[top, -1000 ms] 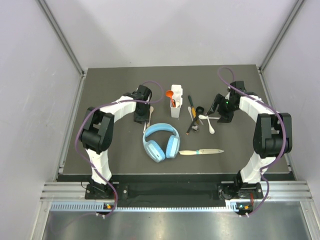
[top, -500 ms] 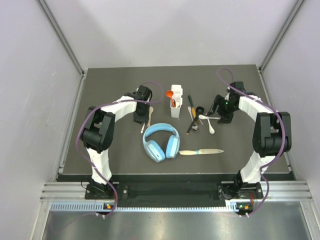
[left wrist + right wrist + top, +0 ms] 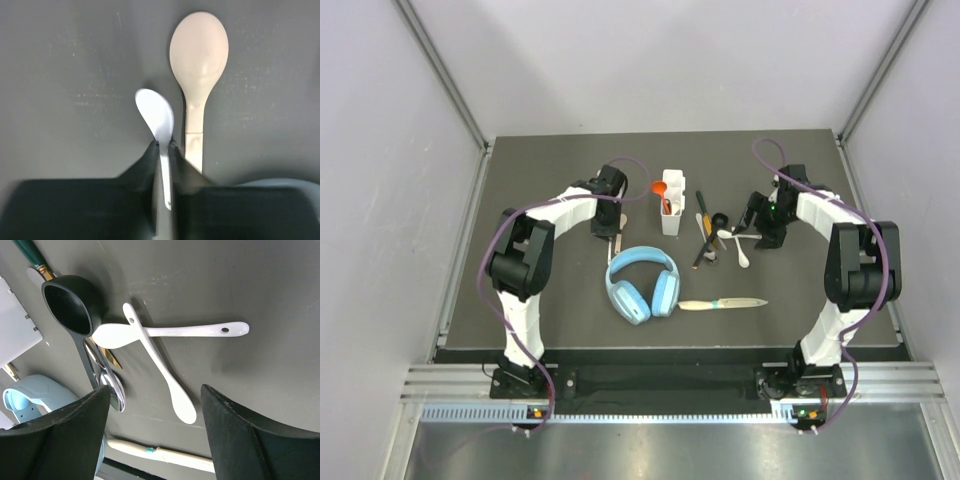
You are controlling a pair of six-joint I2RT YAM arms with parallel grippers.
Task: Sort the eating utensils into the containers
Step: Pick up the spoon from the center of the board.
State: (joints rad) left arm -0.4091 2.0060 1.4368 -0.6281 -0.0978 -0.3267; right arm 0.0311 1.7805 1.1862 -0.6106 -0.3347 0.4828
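A: What is the left tool (image 3: 161,145) doing?

B: Its two dark fingers are pinched on the thin handle of a small white spoon (image 3: 156,114), just below the bowl. The spoon lies flat on the dark table (image 3: 540,300), left of the white caddy (image 3: 672,205) and just beside a larger cream spoon (image 3: 199,50).

A: How should the lift go?

B: Straight up and slowly, I'd judge. The cream spoon's handle sits just beside one finger, so a sideways drag could take it along. The white handle is narrow and looks slick, so it may swivel. Keep the pinch firm, carry it right to the caddy, and let go only once it is low over a compartment.

A: And the right tool (image 3: 152,392)?

B: Its jaws are spread wide and hold nothing. It hovers over two crossed white spoons (image 3: 190,331).

A: Count everything for me.

B: There are three small white spoons in all and one cream spoon. One orange spoon (image 3: 660,187) is already standing in the caddy. There is also one black scoop (image 3: 70,305), one shiny metal spoon (image 3: 112,390) and one pale knife (image 3: 723,303). The pile by the scoop may hide more. Besides these there is one caddy and one pair of light-blue headphones (image 3: 642,283), which is not cutlery.
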